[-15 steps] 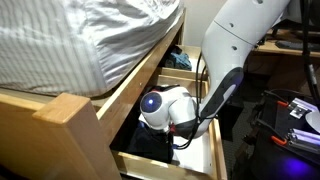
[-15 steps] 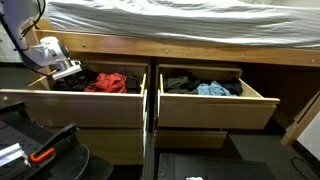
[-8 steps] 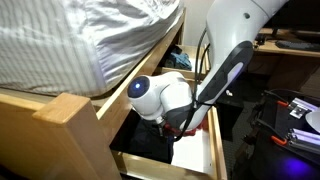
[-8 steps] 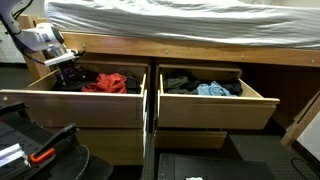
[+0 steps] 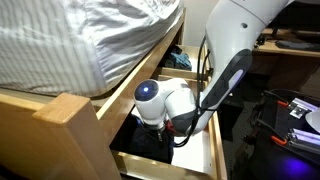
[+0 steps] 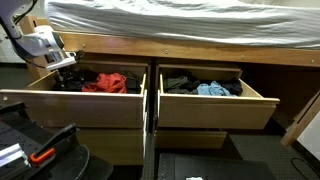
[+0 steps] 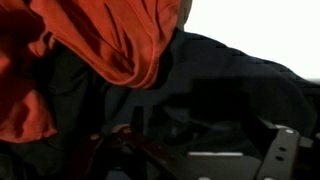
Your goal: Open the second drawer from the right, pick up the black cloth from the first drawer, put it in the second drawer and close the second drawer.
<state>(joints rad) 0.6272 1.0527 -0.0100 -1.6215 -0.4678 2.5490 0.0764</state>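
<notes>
Two jaws stand wide apart with nothing between them: the end effector [image 6: 60,64] hangs released over the first drawer [image 6: 70,103], at the end farthest from the second drawer [image 6: 215,110]. A second ago it sat lower, closer to the clothes. Since then the wrist has swivelled and lifted slightly, and over the last half second it has kept moving. I read this as lining up for the grasp, not the grasp itself. The black cloth [image 7: 230,90] lies inside the first drawer just under the end effector, touching the red cloth [image 7: 100,45], and is not yet picked up. The second drawer, right beside the first, already stands pulled out, so the opening step looks done. It holds a light blue cloth [image 6: 212,89] and something dark. The first drawer's bottom is white, its walls pale wood. Above it runs the bed [image 6: 180,18] with striped bedding, and below its front lies dark floor [image 6: 250,160].
</notes>
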